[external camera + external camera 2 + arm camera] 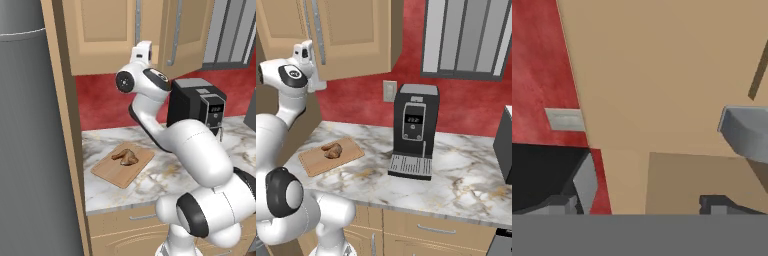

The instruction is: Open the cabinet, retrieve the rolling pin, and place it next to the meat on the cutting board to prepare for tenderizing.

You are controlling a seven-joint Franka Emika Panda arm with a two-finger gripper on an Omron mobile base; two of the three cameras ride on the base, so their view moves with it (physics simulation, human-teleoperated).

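The cabinet (105,35) hangs on the wall above the counter, and the right panelled door stands partly open. My gripper (141,50) is raised in front of its lower edge, just under the left silver handle (137,22). In the hand view the gripper (637,202) is open with nothing between its tips, and a grey handle end (744,132) sits to the upper right. The meat (126,157) lies on the cutting board (112,172) on the counter's left, far below the hand. The rolling pin is hidden.
A black coffee machine (413,130) stands mid-counter, right of the board. A wall outlet (389,91) is on the red backsplash. A tall grey unit (30,150) and a tan side panel bound the left. Grey blinds (466,37) hang at the upper right, and drawers (426,227) run under the counter.
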